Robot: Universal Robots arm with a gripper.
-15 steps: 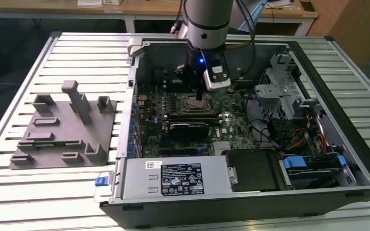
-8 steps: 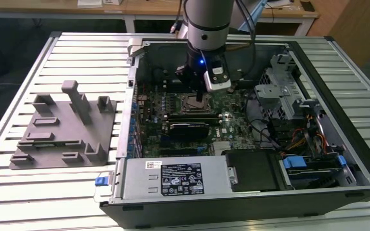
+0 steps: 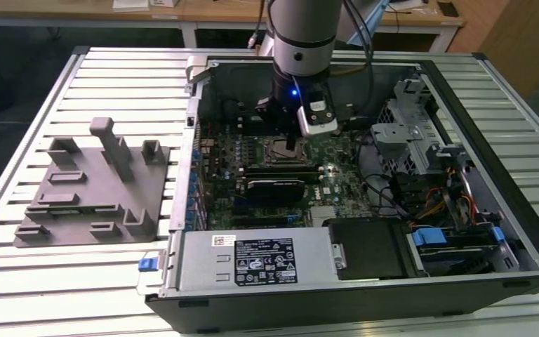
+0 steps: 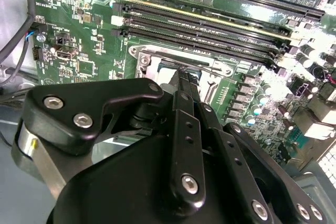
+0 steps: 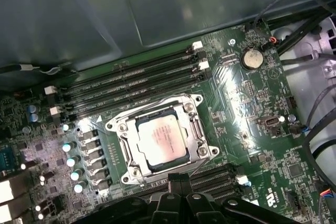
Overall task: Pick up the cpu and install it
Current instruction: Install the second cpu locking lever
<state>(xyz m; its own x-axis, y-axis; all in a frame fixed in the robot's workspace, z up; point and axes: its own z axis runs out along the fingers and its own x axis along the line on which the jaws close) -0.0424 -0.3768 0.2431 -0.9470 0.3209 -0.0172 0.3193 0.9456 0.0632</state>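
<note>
The cpu (image 5: 160,140) lies flat inside the metal-bordered socket frame (image 5: 122,128) on the motherboard (image 5: 252,108), so it looks already seated; doing this step well means the hand (image 3: 291,149) rising straight off it with no sideways drag. The hand is closed.

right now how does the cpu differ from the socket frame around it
The cpu is a pale, silvery flat square with a plain top; the socket frame is a metal border with screws at its corners and an open middle. The cpu lies inside; the frame surrounds it. Both sit flat on the green motherboard.
</note>
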